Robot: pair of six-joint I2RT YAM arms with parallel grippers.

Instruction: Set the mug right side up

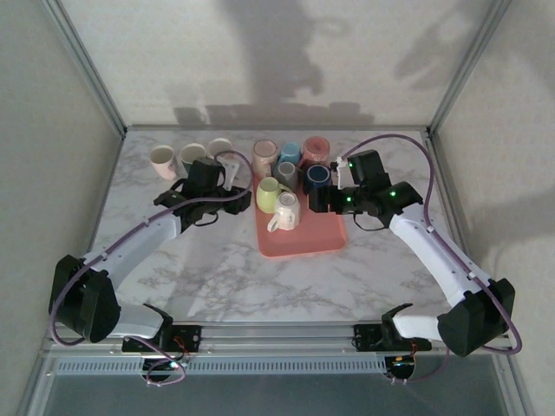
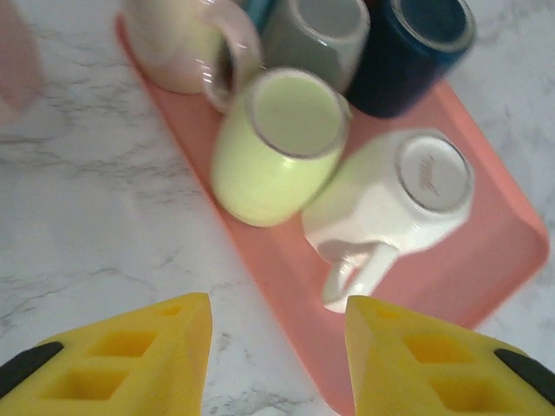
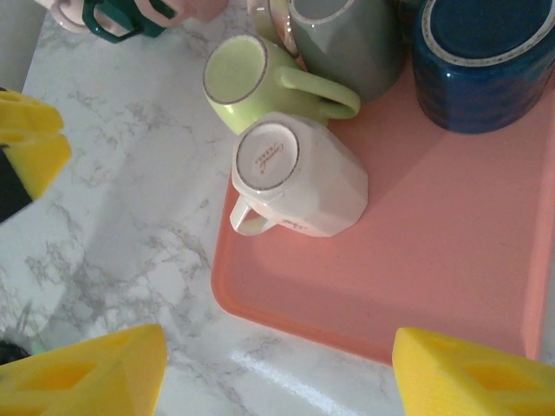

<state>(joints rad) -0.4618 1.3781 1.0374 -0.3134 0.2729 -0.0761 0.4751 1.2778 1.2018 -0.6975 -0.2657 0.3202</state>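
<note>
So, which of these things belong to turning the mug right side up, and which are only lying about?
For the job (likely):
- white mug, upside down at the front of the pink tray
- left gripper and right gripper, both open

Lying about:
- lime-green mug, grey mug, navy mug on the tray
- three mugs on the marble table

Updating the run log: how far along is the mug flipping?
Done: three mugs on the table left of the tray look upright. In hand: nothing; left end effector and right end effector are open near the white mug. Left: white mug and lime mug sit base up on the tray.
</note>
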